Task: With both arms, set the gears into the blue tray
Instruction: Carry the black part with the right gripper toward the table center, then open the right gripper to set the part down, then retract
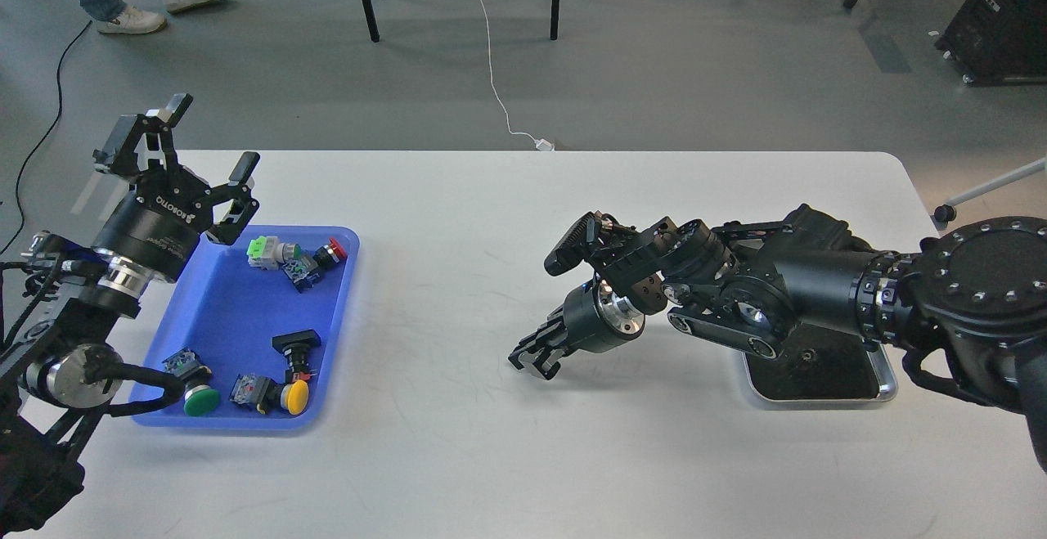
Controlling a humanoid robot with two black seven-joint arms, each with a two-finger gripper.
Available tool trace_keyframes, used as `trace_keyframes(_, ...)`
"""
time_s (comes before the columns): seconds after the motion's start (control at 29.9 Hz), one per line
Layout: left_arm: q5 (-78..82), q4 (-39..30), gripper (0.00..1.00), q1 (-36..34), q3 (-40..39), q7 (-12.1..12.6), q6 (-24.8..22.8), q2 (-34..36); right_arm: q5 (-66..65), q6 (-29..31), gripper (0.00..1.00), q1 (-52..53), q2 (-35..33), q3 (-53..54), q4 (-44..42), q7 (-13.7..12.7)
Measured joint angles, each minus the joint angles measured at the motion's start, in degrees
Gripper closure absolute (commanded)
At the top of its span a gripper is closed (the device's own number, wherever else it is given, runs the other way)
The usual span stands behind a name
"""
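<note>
Your left claw (204,142) hangs wide open over the blue tray's (221,318) far-left corner; the tray holds only switches (296,257). Your right claw (532,363) points down at bare worktop (458,457), its fingers nearly closed. No gears show; any in the metal tray (887,388) are hidden behind your right arm, which is nearer it.

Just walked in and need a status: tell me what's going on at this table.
A two-armed robot is working at a white table. Its left pincer hangs open over the far corner of the shallow bright-blue plastic tray, which holds coloured push-button switches. Its right pincer points down at bare tabletop, beside a silver-rimmed metal tray. No gears are visible.
</note>
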Motion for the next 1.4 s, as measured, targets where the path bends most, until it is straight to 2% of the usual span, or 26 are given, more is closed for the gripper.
trace_keyframes(0.1, 0.0, 0.0, 0.02, -0.01, 0.06, 0.03, 0.0, -0.1, 0.0, -0.05, 0.69, 0.0, 0.0, 0.0, 0.0, 0.0)
trace_keyframes(0.17, 0.01, -0.01, 0.02, -0.01, 0.14, 0.04, 0.0, -0.21, 0.0, -0.08, 0.58, 0.0, 0.0, 0.0, -0.01, 0.0)
trace_keyframes(0.3, 0.09, -0.08, 0.02, -0.01, 0.16, 0.04, 0.0, -0.25, 0.0, -0.15, 0.41, 0.0, 0.0, 0.0, -0.02, 0.0)
trace_keyframes(0.5, 0.09, -0.27, 0.02, -0.03, 0.01, 0.04, 0.0, 0.2, 0.03, -1.16, 0.28, 0.02, 0.0, 0.07, 0.06, 0.0)
trace_keyframes(0.67, 0.29, -0.49, 0.02, -0.21, 0.05, 0.13, 0.0, 0.42, 2.25, -1.79, 0.07, 0.16, 0.0, 0.73, 0.16, 0.0)
trace_keyframes(0.83, 2.79, -0.64, 0.02, -0.47, 0.25, 0.21, 0.0, 1.47, 9.66, -1.68, 0.03, 0.33, -3.33, 4.66, 0.34, 0.0)
trace_keyframes(1.0, 12.52, -4.98, 0.02, -0.55, 0.36, -0.13, -0.01, 3.46, 27.97, -1.23, 0.03, -2.29, -10.03, 11.3, 0.93, -0.01)
trace_keyframes(1.07, 17.22, -7.44, 0.02, -0.55, 0.36, -1.15, -0.01, 3.97, 36.03, -1.21, 0.03, -4.6, -12.26, 14.47, 1.0, -0.01)
trace_keyframes(1.2, 30.94, -12.21, 0.02, -0.7, 0.39, -3.35, -0.03, 4.07, 48.7, -1.23, 0.03, -11.58, -15.87, 24.16, 1.06, -0.01)
trace_keyframes(1.4, 55.97, -16.22, 0.02, -5.01, 2.41, -3.7, -0.01, 3.41, 61.97, 2.78, 0.03, -24.07, -18.88, 44.48, 2.6, -0.01)
